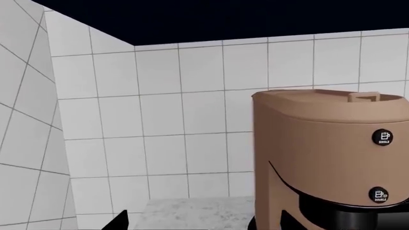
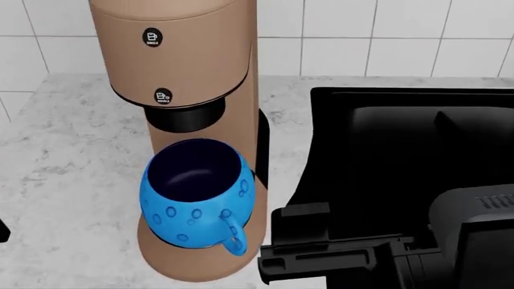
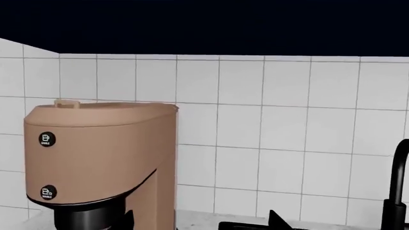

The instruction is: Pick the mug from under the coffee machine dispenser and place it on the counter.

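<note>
where white tiles (image 2: 401, 54) meet it, marbled counter (image 2: 56, 156) spreads

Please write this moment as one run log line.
blue spotted mug: under tan coffee machine spout, ungrasped | right gripper: beside mug | left gripper: empty

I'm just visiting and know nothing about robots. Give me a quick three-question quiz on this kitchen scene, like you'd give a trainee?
1. True or false: the mug already stands on the counter.
2. What lies to the right of the coffee machine in the head view? A) a toaster B) a black sink basin C) a fridge
3. How many round buttons does the machine's front show?

Key:
1. False; it sits under the spout, on the machine's base.
2. B
3. Two
</note>
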Robot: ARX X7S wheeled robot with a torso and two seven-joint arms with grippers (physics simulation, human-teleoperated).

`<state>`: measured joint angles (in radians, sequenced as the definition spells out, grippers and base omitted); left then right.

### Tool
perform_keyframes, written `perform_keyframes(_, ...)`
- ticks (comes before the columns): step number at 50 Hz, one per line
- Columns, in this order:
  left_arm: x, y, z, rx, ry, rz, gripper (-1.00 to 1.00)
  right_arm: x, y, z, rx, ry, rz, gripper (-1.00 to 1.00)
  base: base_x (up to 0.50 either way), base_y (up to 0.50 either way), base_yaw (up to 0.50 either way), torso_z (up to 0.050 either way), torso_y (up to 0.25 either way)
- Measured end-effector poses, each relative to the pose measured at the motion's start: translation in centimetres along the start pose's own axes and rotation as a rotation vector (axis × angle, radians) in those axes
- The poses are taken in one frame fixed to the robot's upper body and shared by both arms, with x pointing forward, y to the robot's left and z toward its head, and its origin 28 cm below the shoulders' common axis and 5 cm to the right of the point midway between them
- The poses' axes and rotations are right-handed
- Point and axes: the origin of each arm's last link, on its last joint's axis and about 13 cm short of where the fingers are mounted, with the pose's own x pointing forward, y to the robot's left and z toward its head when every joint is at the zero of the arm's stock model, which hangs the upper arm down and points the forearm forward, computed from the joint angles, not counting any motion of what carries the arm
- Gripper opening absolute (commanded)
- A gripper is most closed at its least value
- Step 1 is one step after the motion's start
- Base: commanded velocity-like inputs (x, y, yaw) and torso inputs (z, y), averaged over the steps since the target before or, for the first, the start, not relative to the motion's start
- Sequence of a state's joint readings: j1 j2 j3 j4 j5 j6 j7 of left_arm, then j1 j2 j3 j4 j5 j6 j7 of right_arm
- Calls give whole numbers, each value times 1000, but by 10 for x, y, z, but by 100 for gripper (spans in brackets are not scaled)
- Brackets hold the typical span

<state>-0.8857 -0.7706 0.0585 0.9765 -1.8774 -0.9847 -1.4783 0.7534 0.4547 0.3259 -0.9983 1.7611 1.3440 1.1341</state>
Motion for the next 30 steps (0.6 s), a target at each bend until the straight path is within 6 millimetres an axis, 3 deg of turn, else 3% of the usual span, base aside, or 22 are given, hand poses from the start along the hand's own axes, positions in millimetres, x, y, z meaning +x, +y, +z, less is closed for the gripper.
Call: perform_keyframes(30,-3,-3,2,20,10,9,100,24,-7,25,-107,333,175,100,0,0,0,0,0)
